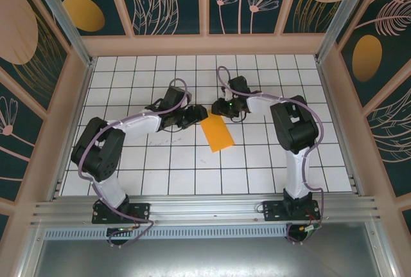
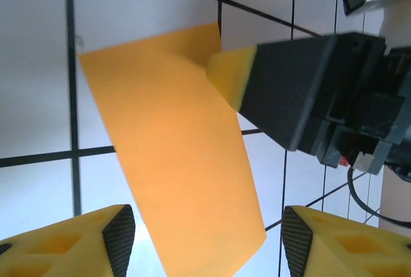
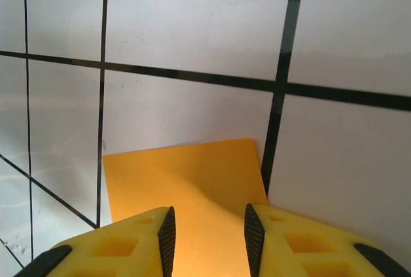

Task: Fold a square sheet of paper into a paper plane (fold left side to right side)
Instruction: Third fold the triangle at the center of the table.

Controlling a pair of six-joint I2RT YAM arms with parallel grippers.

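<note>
The left gripper and right gripper, from above, meet at the far end of the folded bright orange sheet of paper, its long axis running toward the near edge of the white tiled desk. Left wrist: we find jaws wide apart, sheet lying between. Right wrist: jaws narrowly apart over its end.

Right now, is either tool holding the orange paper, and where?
Neither grips it. The right tool touches a far corner of the paper; the left tool hangs open.
</note>
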